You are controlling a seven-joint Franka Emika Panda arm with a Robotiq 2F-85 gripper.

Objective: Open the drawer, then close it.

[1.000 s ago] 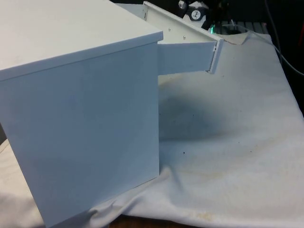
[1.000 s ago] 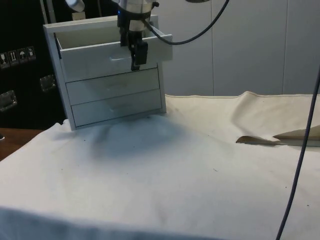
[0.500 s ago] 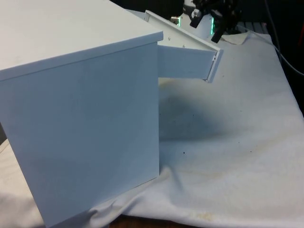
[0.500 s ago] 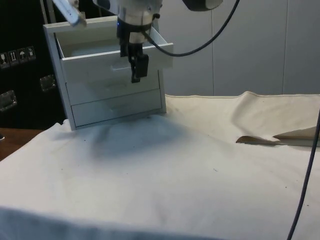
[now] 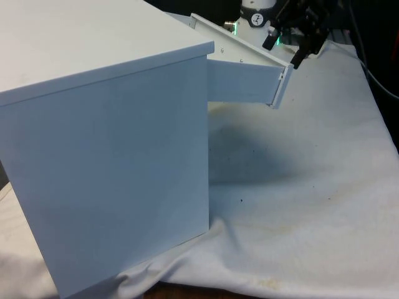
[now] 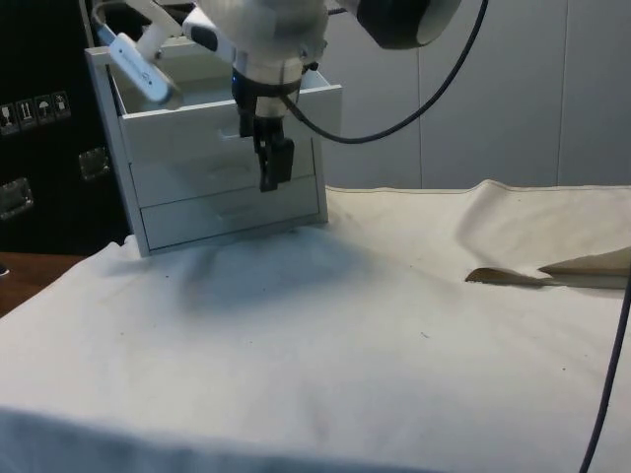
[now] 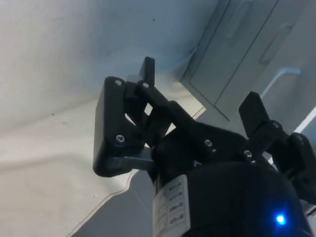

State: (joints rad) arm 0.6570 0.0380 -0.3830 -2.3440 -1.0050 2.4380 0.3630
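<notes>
1 chest of drawers (image 6: 222, 168), 3 drawers: top drawer (image 6: 232, 113) pulled out, 2 shut. 1 cloth (image 6: 394, 345).

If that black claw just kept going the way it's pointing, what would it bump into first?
The gripper points downward in front of the chest of drawers, so it would probably meet the white cloth first. Depth is unclear; it might graze the lower drawer fronts.

White cloth (image 6: 325, 345) over the table, creased, marked with small dark specks and faint yellowish stains (image 5: 274, 283) toward the front view's near edge. Pale grey wall panels (image 6: 493, 89) behind it in the side view. Black cable (image 6: 601, 394) hung across that view's right edge.
</notes>
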